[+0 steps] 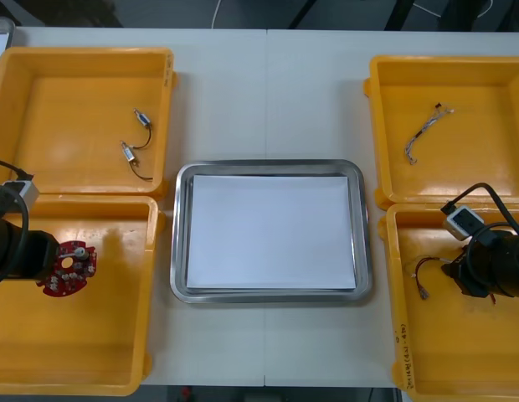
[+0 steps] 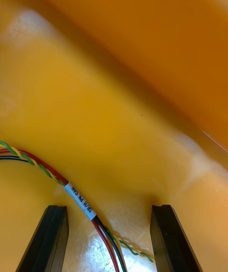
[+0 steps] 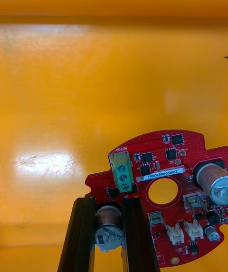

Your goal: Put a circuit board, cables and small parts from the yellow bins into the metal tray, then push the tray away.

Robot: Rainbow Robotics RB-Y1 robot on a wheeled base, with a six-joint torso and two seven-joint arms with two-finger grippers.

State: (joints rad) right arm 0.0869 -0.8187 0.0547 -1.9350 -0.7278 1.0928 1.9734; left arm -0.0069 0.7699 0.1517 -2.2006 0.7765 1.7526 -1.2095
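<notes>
Four bins, all yellow, ring the metal tray (image 1: 181,251), which sits mid-counter (image 1: 268,92), shiny at the rim and white inside. Main thing here is the red circuit board (image 1: 71,268), at 8 o'clock from the tray in the near-left bin (image 1: 92,343). It's round with lobed edges and a round hole through the middle. It carries a green screw block (image 3: 121,174), a white label strip (image 3: 159,172), black chips, small white sockets and a fat coppery can (image 3: 211,179). The left pincer (image 3: 110,203) is squeezed narrow on a smaller coppery can (image 3: 108,217) at the board's edge, so it's holding the board by that. The board is lifted off the bin floor. The right pincer (image 2: 109,209) stands wide open, low in the near-right bin (image 1: 460,352) at 4 o'clock. The red and yellow cable (image 2: 80,201) runs between its fingers (image 2: 52,239), not clamped. That cable is a bundle of red, black and a green-yellow twist, with a white printed tag. Two small metal parts (image 1: 142,117) lie apart in the far-left bin (image 1: 67,100) at 10 o'clock. A pale twisted cable (image 1: 423,134) lies in the far-right bin (image 1: 485,109) at 2 o'clock.
</notes>
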